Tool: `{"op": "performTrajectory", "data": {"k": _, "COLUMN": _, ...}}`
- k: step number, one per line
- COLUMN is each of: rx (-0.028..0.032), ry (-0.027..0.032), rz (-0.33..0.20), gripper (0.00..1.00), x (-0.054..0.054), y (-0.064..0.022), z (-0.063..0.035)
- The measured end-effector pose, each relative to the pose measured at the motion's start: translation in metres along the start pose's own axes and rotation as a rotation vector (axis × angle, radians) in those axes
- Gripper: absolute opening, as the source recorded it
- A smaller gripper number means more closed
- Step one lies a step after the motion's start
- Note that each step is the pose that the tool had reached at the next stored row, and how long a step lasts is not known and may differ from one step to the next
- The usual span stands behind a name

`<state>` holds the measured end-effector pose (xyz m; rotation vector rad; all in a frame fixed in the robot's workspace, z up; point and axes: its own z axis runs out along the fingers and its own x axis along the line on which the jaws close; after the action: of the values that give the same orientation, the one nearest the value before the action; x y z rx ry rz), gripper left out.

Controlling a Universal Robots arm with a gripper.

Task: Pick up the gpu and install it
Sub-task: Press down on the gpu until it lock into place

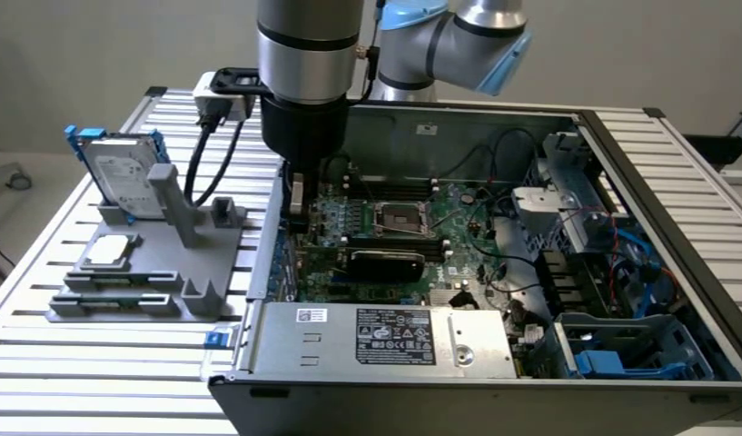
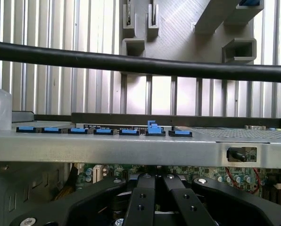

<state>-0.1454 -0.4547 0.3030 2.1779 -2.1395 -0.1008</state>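
Black cable (image 2: 140, 65) crosses above computer case wall (image 2: 131, 148).

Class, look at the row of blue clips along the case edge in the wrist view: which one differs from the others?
The sixth blue clip, counted from the side with the white bracket. It stands raised above the row, while the other clips lie flat and level.

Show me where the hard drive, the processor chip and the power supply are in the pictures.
hard drive (image 1: 116, 173), exterior view, its silver face
processor chip (image 1: 112, 251), exterior view, its top face
power supply (image 1: 383, 338), exterior view, its label
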Motion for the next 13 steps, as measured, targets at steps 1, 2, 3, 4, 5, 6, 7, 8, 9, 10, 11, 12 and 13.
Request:
{"op": "performTrajectory", "data": {"k": 1, "rx": 0.0, "ry": 0.0, "rz": 0.0, "gripper": 0.11, "x": 0.0, "y": 0.0, "z": 0.0}}
{"op": "performTrajectory", "data": {"k": 2, "rx": 0.0, "ry": 0.0, "rz": 0.0, "gripper": 0.11, "x": 0.0, "y": 0.0, "z": 0.0}}
{"op": "performTrajectory", "data": {"k": 3, "rx": 0.0, "ry": 0.0001, "rz": 0.0, "gripper": 0.11, "x": 0.0, "y": 0.0, "z": 0.0001}}
{"op": "performTrajectory", "data": {"k": 4, "rx": -0.0001, "ry": 0.0001, "rz": 0.0, "gripper": 0.11, "x": 0.0, "y": 0.0, "z": 0.0001}}
{"op": "performTrajectory", "data": {"k": 5, "rx": -0.0001, "ry": 0.0001, "rz": -0.001, "gripper": 0.11, "x": 0.0, "y": 0.0, "z": 0.0002}}
{"op": "performTrajectory", "data": {"k": 6, "rx": 0.0, "ry": 0.0003, "rz": -0.003, "gripper": 0.11, "x": 0.0, "y": -0.0001, "z": 0.0002}}
{"op": "performTrajectory", "data": {"k": 7, "rx": 0.0001, "ry": 0.0004, "rz": -0.006, "gripper": 0.11, "x": 0.0, "y": -0.0002, "z": 0.0002}}
{"op": "performTrajectory", "data": {"k": 8, "rx": 0.0002, "ry": 0.0006, "rz": -0.008, "gripper": 0.11, "x": 0.0, "y": -0.0003, "z": 0.0002}}
{"op": "performTrajectory", "data": {"k": 9, "rx": 0.0002, "ry": 0.0009, "rz": -0.01, "gripper": 0.11, "x": 0.0, "y": -0.0003, "z": 0.0002}}
{"op": "performTrajectory", "data": {"k": 10, "rx": 0.0002, "ry": 0.0011, "rz": -0.012, "gripper": 0.11, "x": 0.0, "y": -0.0005, "z": 0.0002}}
{"op": "performTrajectory", "data": {"k": 11, "rx": 0.0003, "ry": 0.0014, "rz": -0.013, "gripper": 0.11, "x": 0.0, "y": -0.0006, "z": 0.0002}}
{"op": "performTrajectory", "data": {"k": 12, "rx": 0.0002, "ry": 0.0015, "rz": -0.015, "gripper": 0.11, "x": 0.0, "y": -0.0007, "z": 0.0001}}
{"op": "performTrajectory", "data": {"k": 13, "rx": 0.0002, "ry": 0.0016, "rz": -0.015, "gripper": 0.11, "x": 0.0, "y": -0.0008, "z": 0.0001}}
